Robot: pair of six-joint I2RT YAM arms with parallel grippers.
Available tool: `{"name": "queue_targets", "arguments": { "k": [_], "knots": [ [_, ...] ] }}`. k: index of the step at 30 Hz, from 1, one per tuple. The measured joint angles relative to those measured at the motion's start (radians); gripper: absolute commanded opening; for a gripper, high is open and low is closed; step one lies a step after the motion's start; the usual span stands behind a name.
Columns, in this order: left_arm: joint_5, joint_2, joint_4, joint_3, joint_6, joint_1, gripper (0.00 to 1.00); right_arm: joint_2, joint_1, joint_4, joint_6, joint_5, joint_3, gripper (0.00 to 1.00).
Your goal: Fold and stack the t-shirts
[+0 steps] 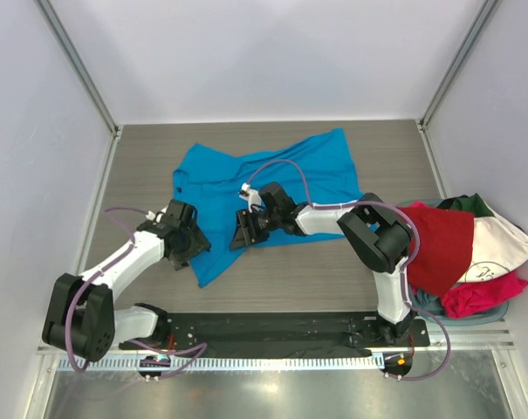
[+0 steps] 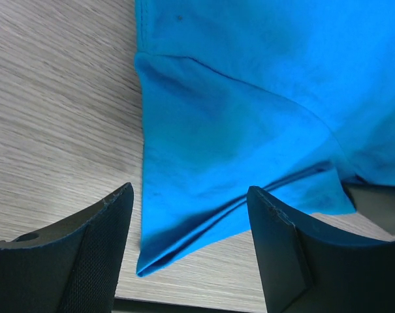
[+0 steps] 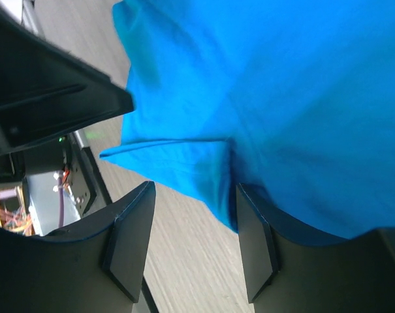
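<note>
A bright blue t-shirt (image 1: 277,179) lies spread and rumpled on the wooden table. My left gripper (image 1: 190,243) is open at the shirt's near-left corner. In the left wrist view the folded corner (image 2: 184,228) lies on the table between the open fingers (image 2: 106,248). My right gripper (image 1: 243,230) is open at the shirt's near edge. In the right wrist view that edge (image 3: 204,176) sits between the fingers, and cloth lies beyond the right-hand finger (image 3: 256,248). Red (image 1: 440,244), white (image 1: 497,246), magenta-pink (image 1: 486,292) and dark green (image 1: 475,205) shirts are piled at the right.
The pile sits in a blue-grey basket (image 1: 501,312) at the table's right edge. White walls with metal posts enclose the table. The black mounting bar (image 1: 272,330) with both arm bases runs along the near edge. The two grippers are close together.
</note>
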Motion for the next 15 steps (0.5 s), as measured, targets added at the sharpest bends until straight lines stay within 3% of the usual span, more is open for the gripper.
{"name": "queue_targets", "arguments": {
  "k": [6, 15],
  "knots": [
    [0.000, 0.031, 0.012, 0.000, 0.021, 0.001, 0.70, -0.008, 0.023, 0.001, -0.020, -0.040, -0.026, 0.57],
    [-0.004, 0.062, 0.020, 0.000, 0.024, 0.001, 0.68, -0.142, 0.032, 0.007, -0.037, -0.063, -0.201, 0.58]
  ]
}}
